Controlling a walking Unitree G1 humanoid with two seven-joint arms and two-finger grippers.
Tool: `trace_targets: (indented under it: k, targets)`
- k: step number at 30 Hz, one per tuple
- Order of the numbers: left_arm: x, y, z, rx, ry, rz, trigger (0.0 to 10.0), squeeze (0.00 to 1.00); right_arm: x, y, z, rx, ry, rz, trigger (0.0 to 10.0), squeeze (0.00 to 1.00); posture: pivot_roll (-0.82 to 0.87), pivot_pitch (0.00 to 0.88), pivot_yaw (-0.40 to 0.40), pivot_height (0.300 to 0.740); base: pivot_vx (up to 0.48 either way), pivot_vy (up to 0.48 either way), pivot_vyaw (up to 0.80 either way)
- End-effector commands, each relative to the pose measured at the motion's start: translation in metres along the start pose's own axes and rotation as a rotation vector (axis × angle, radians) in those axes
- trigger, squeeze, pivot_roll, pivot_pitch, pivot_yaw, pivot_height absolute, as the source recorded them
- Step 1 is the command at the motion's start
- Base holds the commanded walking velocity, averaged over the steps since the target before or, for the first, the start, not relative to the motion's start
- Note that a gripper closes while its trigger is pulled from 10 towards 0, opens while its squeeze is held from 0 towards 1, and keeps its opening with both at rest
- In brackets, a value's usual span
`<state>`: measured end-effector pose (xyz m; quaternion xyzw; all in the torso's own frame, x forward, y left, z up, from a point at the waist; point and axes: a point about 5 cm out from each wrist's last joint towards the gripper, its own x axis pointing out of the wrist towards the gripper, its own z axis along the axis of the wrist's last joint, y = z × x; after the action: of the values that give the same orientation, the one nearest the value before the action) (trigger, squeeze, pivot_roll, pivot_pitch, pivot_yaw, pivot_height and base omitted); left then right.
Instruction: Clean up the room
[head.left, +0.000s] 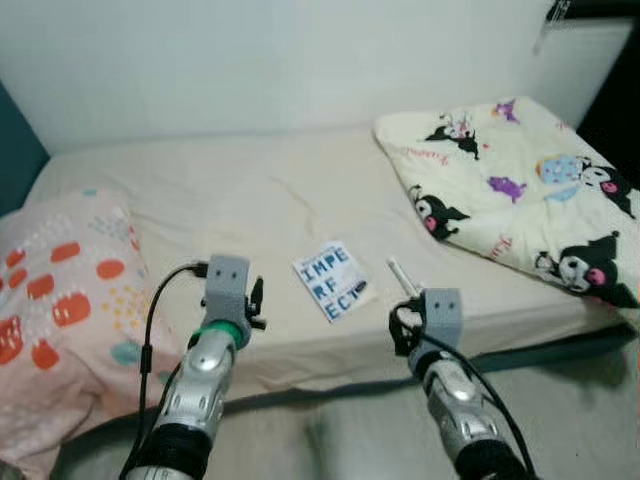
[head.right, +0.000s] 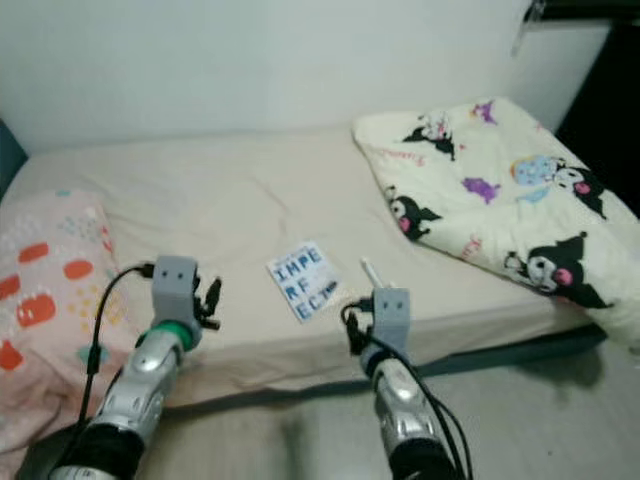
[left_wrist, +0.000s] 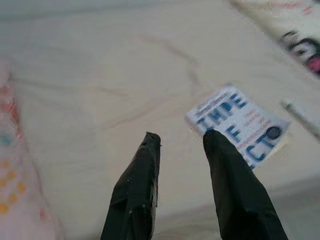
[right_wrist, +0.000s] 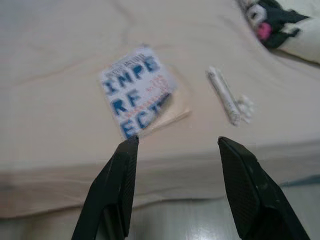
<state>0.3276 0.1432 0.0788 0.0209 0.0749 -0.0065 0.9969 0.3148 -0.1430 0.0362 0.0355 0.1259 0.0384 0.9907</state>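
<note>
A thin book with a white cover and large blue letters lies flat on the beige bed sheet, near the bed's front edge. Just to its right lies a small white tube-like thing. My left gripper is open, hovering over the sheet a little left of the book. My right gripper is also open, held at the bed's front edge, with the book and the white tube just beyond its fingertips. Neither gripper holds anything.
A cream blanket with black cartoon figures is bunched on the bed's right end. A pink pillow with orange spots lies on the left end. A white wall runs behind the bed. Grey floor lies in front.
</note>
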Motion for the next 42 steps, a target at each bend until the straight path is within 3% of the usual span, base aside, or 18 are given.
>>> trace_targets:
  k: [1,15,42]
  targets:
    - [-0.0026,-0.0002,-0.0064,-0.013,0.020,0.007,10.0,0.00,-0.0013,-0.0019,-0.0040,-0.009,0.020,0.005,10.0,0.00,0.03,0.000,0.088,0.740,0.000,-0.442,0.80]
    - [-0.0017,0.0025,-0.0058,-0.015,0.021,0.019,10.0,0.00,0.0004,0.0000,-0.0016,-0.014,0.016,0.025,10.0,0.00,0.03,0.000,0.084,0.740,0.000,-0.438,0.75]
    - [-0.0017,0.0045,-0.0064,-0.037,0.019,0.051,10.0,0.00,0.0031,-0.0060,0.0046,0.005,0.007,0.024,10.0,0.00,0.03,0.000,0.048,0.740,0.000,-0.427,0.00]
